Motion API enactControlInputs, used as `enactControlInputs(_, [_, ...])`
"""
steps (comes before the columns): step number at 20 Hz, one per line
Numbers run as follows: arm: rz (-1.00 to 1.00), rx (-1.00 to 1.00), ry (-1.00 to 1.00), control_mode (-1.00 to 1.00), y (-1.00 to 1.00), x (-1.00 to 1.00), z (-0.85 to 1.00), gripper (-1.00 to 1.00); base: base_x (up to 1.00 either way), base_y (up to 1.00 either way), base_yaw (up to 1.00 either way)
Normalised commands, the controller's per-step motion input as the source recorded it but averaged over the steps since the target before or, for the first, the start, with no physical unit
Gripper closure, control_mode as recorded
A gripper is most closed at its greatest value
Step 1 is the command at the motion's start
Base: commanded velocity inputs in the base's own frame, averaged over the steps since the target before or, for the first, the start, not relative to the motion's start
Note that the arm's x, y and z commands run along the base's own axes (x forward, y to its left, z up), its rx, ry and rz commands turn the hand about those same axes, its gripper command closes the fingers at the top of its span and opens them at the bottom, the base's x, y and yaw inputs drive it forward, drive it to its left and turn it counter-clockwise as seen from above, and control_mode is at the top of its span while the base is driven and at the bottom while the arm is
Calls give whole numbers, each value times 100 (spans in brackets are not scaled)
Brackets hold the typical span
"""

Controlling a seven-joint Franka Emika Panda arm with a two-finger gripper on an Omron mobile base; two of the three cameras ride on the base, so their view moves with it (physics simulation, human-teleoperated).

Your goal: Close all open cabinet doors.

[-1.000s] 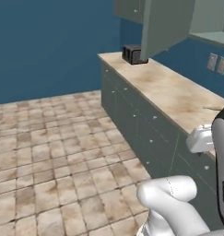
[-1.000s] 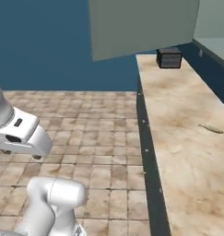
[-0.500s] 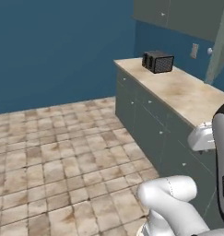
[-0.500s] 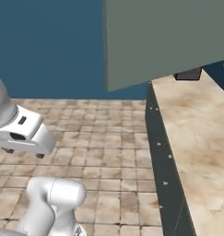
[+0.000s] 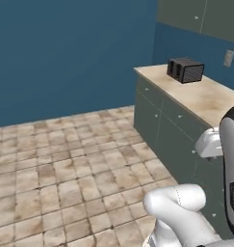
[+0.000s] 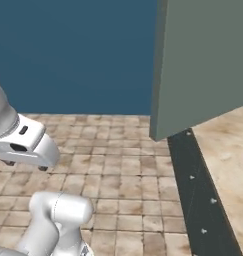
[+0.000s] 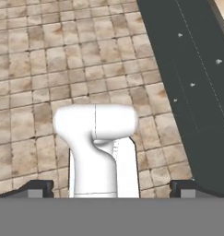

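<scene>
An open cabinet door (image 6: 203, 65), a tall flat grey-green panel, swings out over the counter's front edge and fills the upper right of the right base view; its near edge hangs above the floor. Two more cabinet doors (image 5: 186, 13) high on the far wall lie flush and shut. My gripper (image 6: 25, 165) hangs low at the left, well away from the open door, pointing down at the floor. In the hand view my gripper (image 7: 111, 190) is open, its fingertips (image 7: 37, 188) far apart with nothing between them.
A beige counter (image 5: 205, 96) runs along the right over dark grey-green drawer fronts (image 6: 198, 200) with small knobs. A dark toaster (image 5: 185, 70) stands at its far end. Tiled floor (image 5: 65, 164) spreads to the left, up to a blue wall (image 5: 70, 53).
Both base views have shifted, so the base has moved: the toaster sits further right in the left view and the open door looms larger in the right view. The gripper keeps its pose.
</scene>
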Motion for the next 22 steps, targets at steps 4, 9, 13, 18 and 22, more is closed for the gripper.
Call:
enactControlInputs(4, [0,0,0,100,0,0,0,-100,45,22,-15])
enactControlInputs(9, [0,0,0,100,0,0,0,-100,25,14,-34])
enactControlInputs(13, [0,0,0,100,0,0,0,-100,1,14,-49])
enactControlInputs(18, [0,0,0,100,0,0,0,-100,5,27,-54])
enactControlInputs(22, [0,0,0,100,0,0,0,-100,22,40,-55])
